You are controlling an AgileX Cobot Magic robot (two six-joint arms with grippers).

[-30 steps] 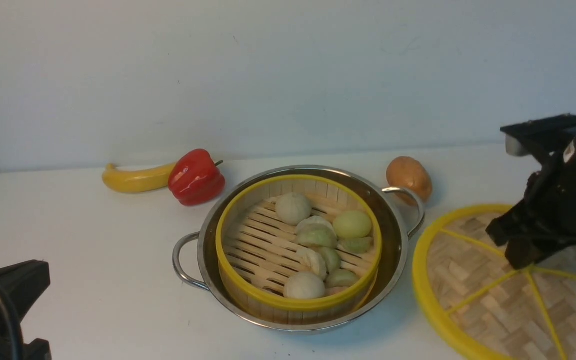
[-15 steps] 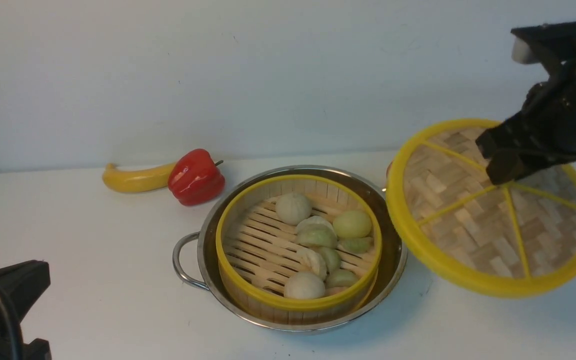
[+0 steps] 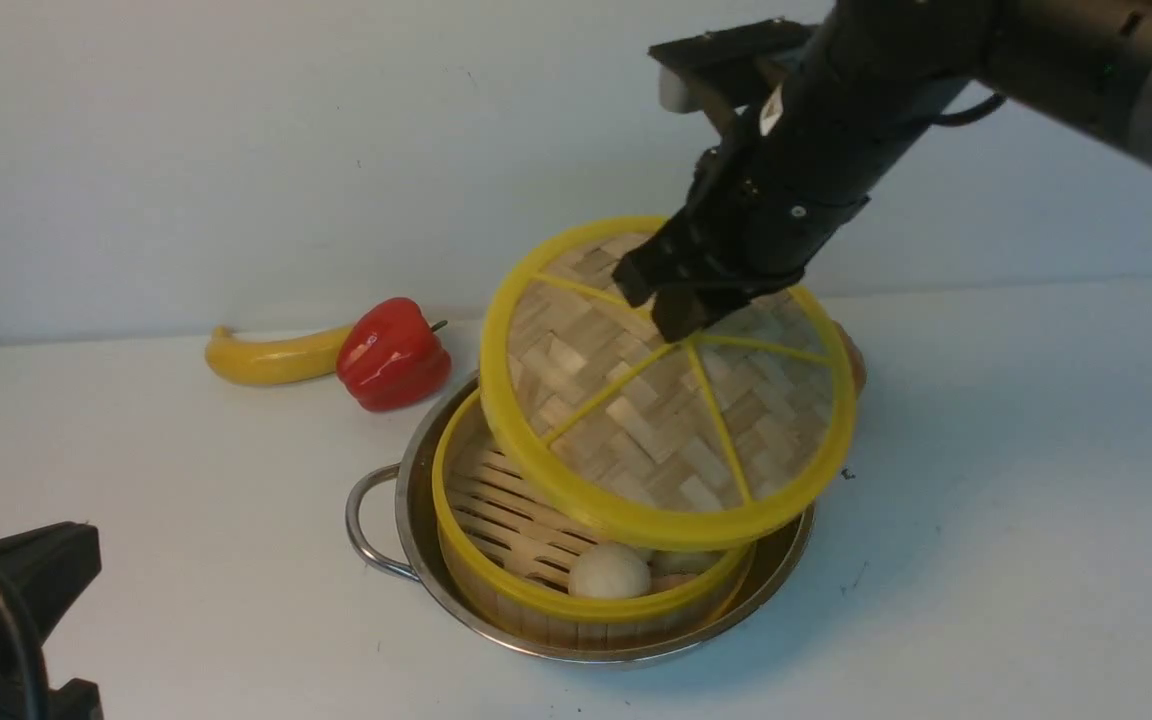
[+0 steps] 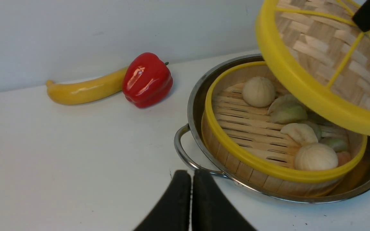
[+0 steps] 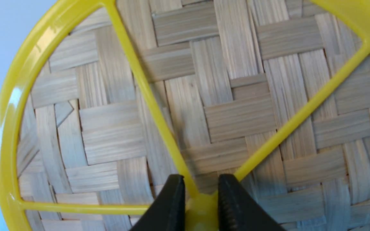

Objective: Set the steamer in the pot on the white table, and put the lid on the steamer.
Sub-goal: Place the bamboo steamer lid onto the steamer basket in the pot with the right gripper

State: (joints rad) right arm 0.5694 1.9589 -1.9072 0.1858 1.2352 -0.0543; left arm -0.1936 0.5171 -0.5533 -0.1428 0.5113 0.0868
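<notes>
Bamboo lid raised over the bamboo steamer, vegetables beside the steel pot
On the white table, a yellow banana touches a red bell pepper near the pot; a brown object is partly hidden behind the lid. The steamer sits inside the pot. The right gripper angles down from above, clenching the lid's centre knob; the left gripper has its fingers closed together, empty. Since the earlier frame, the lid has moved leftward, now covering most of the dumplings from the front.
</notes>
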